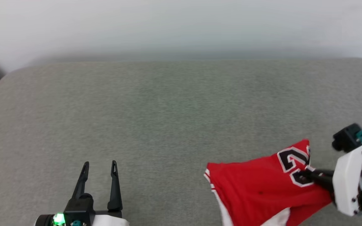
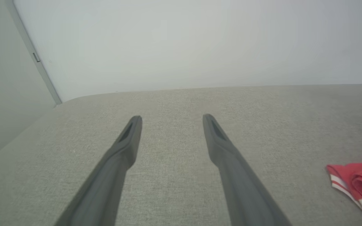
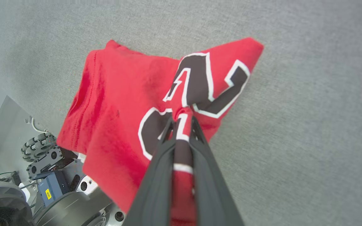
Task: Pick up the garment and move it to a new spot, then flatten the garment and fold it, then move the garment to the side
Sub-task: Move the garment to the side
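Observation:
The garment [image 1: 256,185] is a red shirt with black, white-edged numerals and striped trim, crumpled at the near right of the grey cushioned surface [image 1: 168,119]. My right gripper [image 1: 306,174] comes in from the right and is shut on a fold of the garment at the numerals. In the right wrist view the garment [image 3: 118,103] has cloth pinched between the fingers of my right gripper [image 3: 182,121]. My left gripper [image 1: 100,166] stands open at the near left, far from the garment. The left wrist view shows my left gripper [image 2: 172,118] with nothing between its fingers and a corner of the garment [image 2: 360,182] at the right edge.
A pale wall [image 1: 181,25] runs behind the surface's far edge. The surface's rounded left corner [image 1: 8,78] drops off at the far left. Below the garment in the right wrist view are the robot's wheeled base and electronics [image 3: 42,175].

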